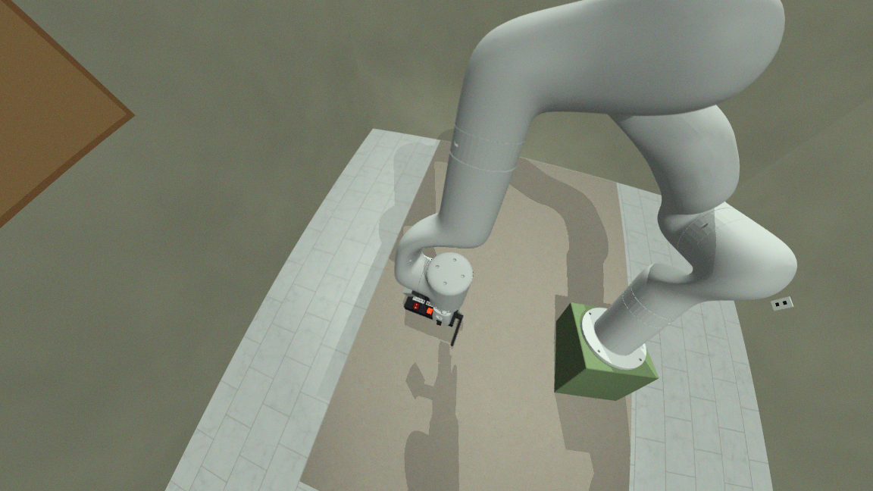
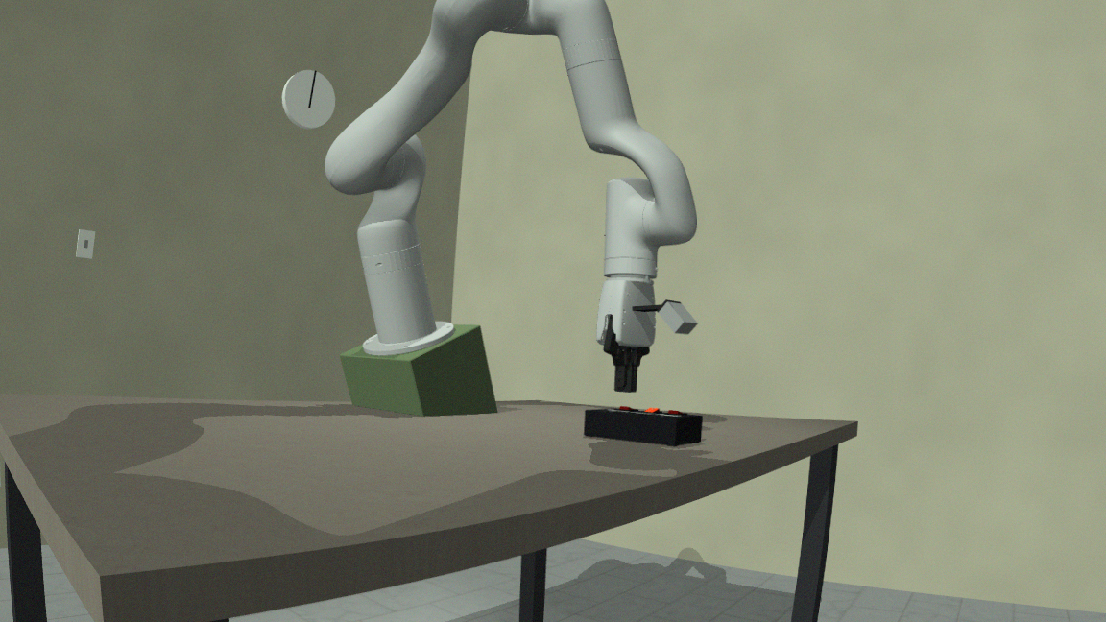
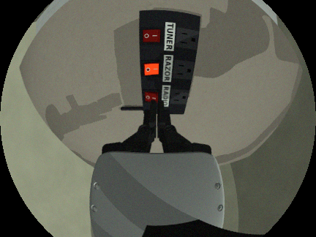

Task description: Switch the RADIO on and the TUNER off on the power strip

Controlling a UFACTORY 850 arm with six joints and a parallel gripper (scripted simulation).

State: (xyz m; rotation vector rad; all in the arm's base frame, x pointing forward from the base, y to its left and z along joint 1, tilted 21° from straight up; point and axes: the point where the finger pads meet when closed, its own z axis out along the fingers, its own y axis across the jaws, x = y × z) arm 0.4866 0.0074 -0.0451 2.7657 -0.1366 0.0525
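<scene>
Probably stiff, light, prone to sliding on counter (image 2: 324,471): power strip (image 3: 183,65) below claw (image 3: 156,123), tips pressed together, empty. Best pressed straight down on rocker (image 3: 151,97) ahead.

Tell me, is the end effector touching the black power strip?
Apart. The exterior view shows wall between the shut end effector and the black power strip below.

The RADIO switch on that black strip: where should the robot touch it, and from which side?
From straight above, with the shut gripper as a poking tip. The RADIO switch is a small flat rocker on the flat-lying power strip, so one end is pressed down rather than gripped.
</scene>
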